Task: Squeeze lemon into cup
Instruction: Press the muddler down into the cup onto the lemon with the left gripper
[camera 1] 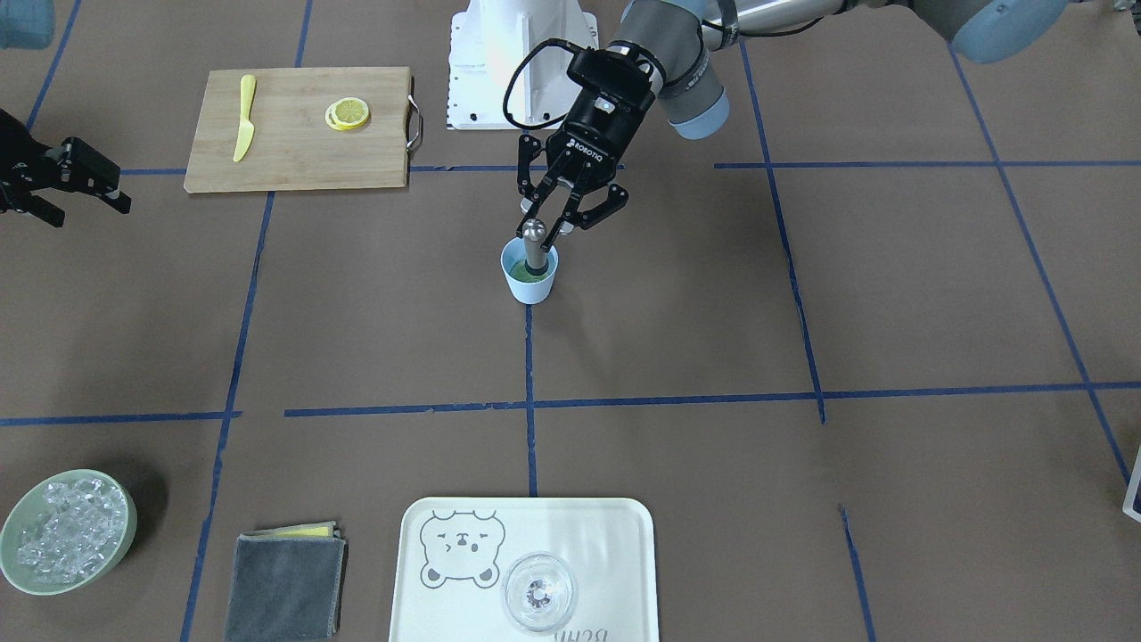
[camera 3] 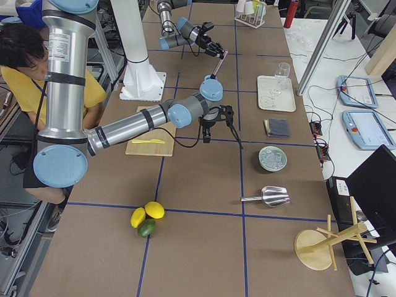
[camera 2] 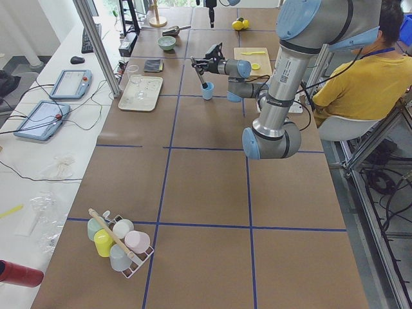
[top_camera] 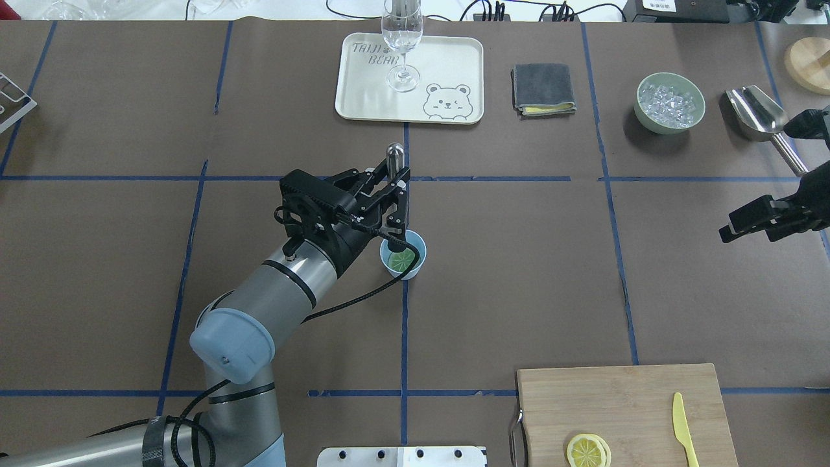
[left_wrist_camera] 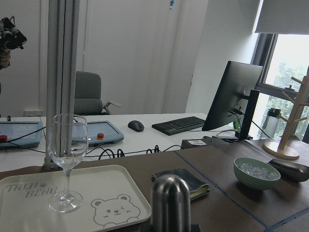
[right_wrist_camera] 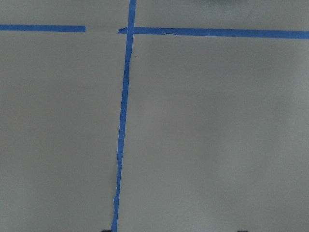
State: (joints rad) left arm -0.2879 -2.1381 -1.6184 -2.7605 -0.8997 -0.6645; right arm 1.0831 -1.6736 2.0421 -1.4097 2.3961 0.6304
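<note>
The light-blue cup (camera 1: 529, 283) (top_camera: 418, 250) stands mid-table on a blue tape line. A yellow-green lemon slice (top_camera: 402, 260) lies flat inside it. My left gripper (camera 1: 548, 230) (top_camera: 397, 194) is shut on an upright metal muddler (camera 1: 533, 234) (top_camera: 395, 155), whose lower end is at the cup's mouth, above the slice. The muddler's rounded top shows at the bottom of the left wrist view (left_wrist_camera: 170, 200). My right gripper (camera 1: 111, 192) (top_camera: 729, 232) is open and empty, far off to the side over bare table.
A wooden cutting board (camera 1: 294, 152) (top_camera: 616, 402) holds a stacked pair of lemon slices (camera 1: 348, 113) and a yellow plastic knife (camera 1: 244, 116). Across the table are a tray (top_camera: 363, 97) with a clear glass (top_camera: 402, 39), a grey cloth (top_camera: 543, 87), a bowl of ice (top_camera: 670, 102) and a metal scoop (top_camera: 755, 113).
</note>
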